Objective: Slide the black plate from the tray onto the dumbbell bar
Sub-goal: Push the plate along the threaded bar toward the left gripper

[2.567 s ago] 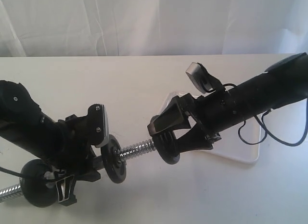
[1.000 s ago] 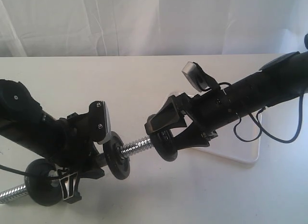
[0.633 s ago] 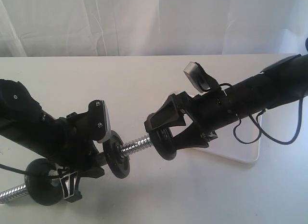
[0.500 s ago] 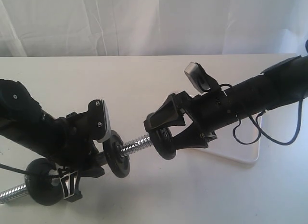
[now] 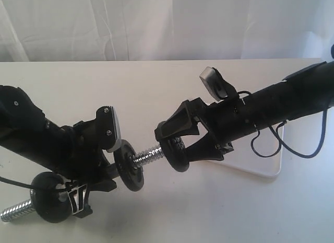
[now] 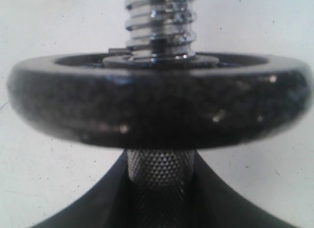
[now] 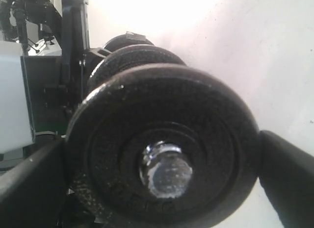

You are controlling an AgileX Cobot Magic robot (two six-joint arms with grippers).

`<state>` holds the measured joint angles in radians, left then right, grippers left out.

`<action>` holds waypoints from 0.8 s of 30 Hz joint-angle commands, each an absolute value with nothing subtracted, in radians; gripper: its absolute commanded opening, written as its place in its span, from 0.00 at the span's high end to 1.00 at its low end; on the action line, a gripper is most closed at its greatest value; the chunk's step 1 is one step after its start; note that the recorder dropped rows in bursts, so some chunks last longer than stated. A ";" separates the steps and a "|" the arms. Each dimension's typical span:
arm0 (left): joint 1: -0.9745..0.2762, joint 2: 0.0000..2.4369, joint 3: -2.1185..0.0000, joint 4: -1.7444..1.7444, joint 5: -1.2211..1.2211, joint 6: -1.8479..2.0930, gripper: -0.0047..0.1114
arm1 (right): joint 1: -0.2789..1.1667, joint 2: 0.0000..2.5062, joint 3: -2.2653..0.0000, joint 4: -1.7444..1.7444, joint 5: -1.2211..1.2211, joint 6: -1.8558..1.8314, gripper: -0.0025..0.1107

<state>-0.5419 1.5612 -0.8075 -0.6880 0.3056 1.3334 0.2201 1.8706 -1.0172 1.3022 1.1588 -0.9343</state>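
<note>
The dumbbell bar (image 5: 148, 155) is held off the table, slanting up to the right, with my left gripper (image 5: 96, 172) shut on its knurled shaft (image 6: 157, 170). It carries one black disc (image 5: 130, 165) just past my fingers and another (image 5: 52, 204) near its lower threaded tip (image 5: 14, 211). My right gripper (image 5: 176, 143) is shut on the black plate (image 5: 177, 151), fingers (image 7: 287, 176) on its rim. The plate (image 7: 162, 144) sits on the bar's upper threaded end, whose tip (image 7: 166, 170) shows in its centre hole. The white tray (image 5: 271, 167) lies behind my right arm.
A white curtain (image 5: 156, 23) hangs behind the pale table (image 5: 156, 86). A loose black cable (image 5: 292, 143) droops from my right arm over the tray. Both black arms cross the front of the table.
My right gripper has carried the plate a little leftward along the thread, closing the gap to the inner disc. The left arm and bar have shifted slightly right and tilted more.
</note>
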 commanded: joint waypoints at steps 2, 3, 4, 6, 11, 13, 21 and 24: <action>-0.551 1.513 -0.838 -0.863 0.343 1.369 0.96 | 0.248 1.858 -1.021 1.382 1.221 -0.950 0.98; -0.551 1.513 -0.838 -0.863 0.343 1.369 0.96 | 0.248 1.858 -1.021 1.382 1.221 -0.950 0.98; -0.551 1.513 -0.838 -0.863 0.343 1.369 0.96 | 0.248 1.858 -1.021 1.382 1.221 -0.950 0.98; -0.551 1.513 -0.838 -0.863 0.343 1.369 0.96 | 0.248 1.858 -1.021 1.382 1.221 -0.950 0.98; -0.551 1.513 -0.838 -0.863 0.343 1.369 0.96 | 0.248 1.858 -1.021 1.390 1.221 -0.950 0.98; -0.551 1.513 -0.838 -0.863 0.343 1.369 0.96 | 0.248 1.858 -1.021 1.394 1.221 -0.950 0.98; -0.551 1.513 -0.838 -0.863 0.343 1.369 0.96 | 0.309 1.858 -1.021 1.399 1.221 -0.968 0.98; -0.551 1.513 -0.838 -0.863 0.343 1.369 0.96 | 0.310 1.858 -1.021 1.399 1.221 -0.968 0.98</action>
